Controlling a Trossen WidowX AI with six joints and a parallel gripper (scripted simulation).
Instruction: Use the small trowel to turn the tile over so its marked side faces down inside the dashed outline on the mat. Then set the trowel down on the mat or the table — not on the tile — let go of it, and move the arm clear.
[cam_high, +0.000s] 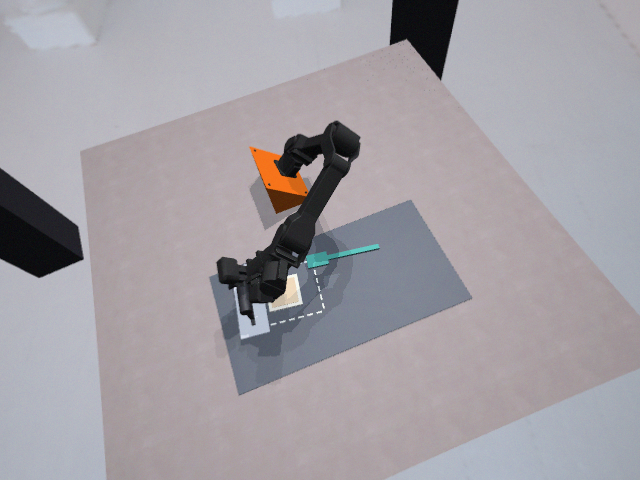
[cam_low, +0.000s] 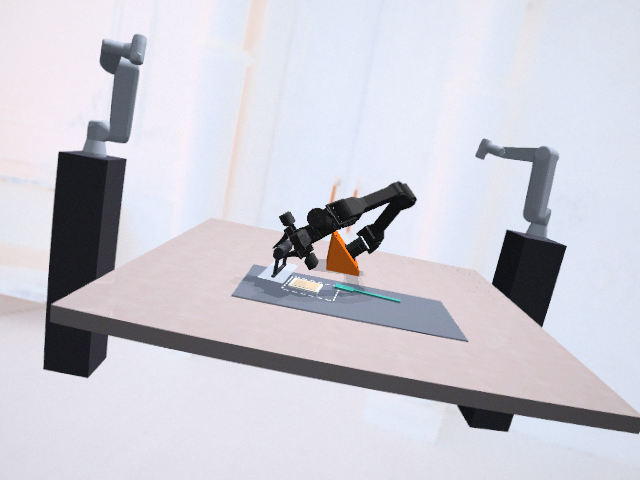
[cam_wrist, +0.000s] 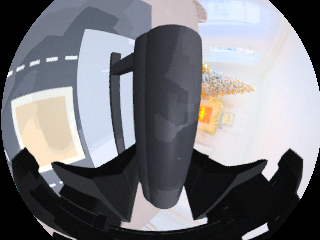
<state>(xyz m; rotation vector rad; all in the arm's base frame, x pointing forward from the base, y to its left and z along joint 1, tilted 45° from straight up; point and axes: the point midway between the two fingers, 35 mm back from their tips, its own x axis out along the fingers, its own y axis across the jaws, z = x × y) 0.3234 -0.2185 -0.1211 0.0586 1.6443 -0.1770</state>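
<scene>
The tile (cam_high: 293, 295) (cam_low: 306, 285) (cam_wrist: 47, 125), tan with a cream rim, lies flat inside the dashed outline (cam_high: 323, 311) (cam_low: 333, 300) (cam_wrist: 52, 59). My gripper (cam_high: 246, 299) (cam_low: 282, 250) (cam_wrist: 160, 142) is shut on the trowel's thick dark handle. The trowel's pale, flat rectangular blade (cam_high: 261, 322) (cam_low: 265, 271) (cam_wrist: 95, 100) is low over the mat's left end, beside the tile, along the outline's left side in the top view. Whether the blade touches mat or tile cannot be told. The arm hides part of the tile and outline in the top view.
A teal flat-headed tool (cam_high: 316, 259) (cam_low: 372, 293) lies on the grey mat (cam_high: 387, 268) (cam_low: 413, 317), its head at the outline's upper right corner in the top view. The orange wedge (cam_high: 284, 200) (cam_low: 339, 258) under the arm's base stands behind the mat.
</scene>
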